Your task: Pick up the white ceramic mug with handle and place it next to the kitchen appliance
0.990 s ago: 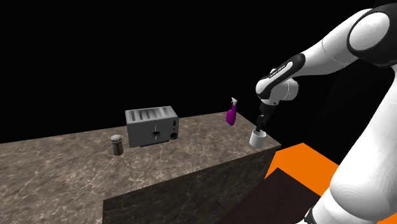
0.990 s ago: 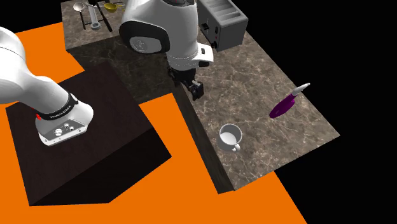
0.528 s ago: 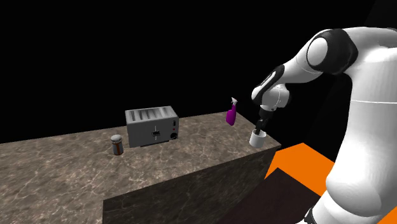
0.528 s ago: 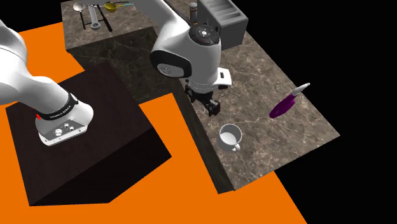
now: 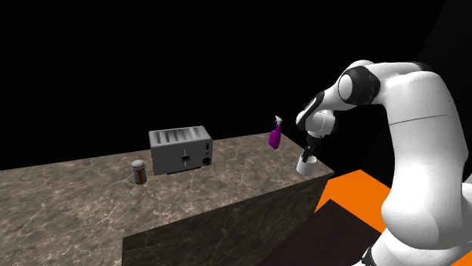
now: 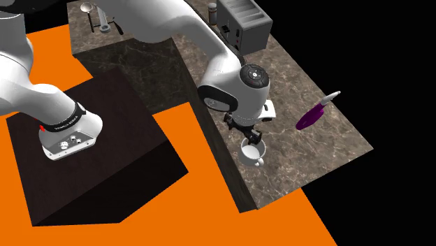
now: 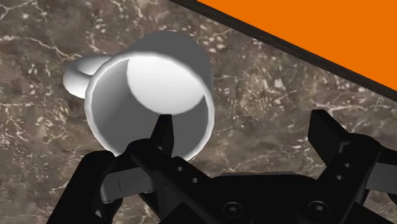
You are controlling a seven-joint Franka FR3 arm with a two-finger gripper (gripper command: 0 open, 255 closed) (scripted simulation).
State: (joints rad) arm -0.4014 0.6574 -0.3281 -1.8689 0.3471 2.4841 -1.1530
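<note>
plain white mug (image 7: 151,95) (handle outward)

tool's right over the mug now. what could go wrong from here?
1. The white mug with a handle stands close to the edge of the dark marbled counter; a sideways nudge could tip it onto the orange floor.
2. The open black two-finger tool hangs off-centre, one finger over the mug's rim, the other well outside it; closing on a single wall may tilt the mug or let it slip.
</note>
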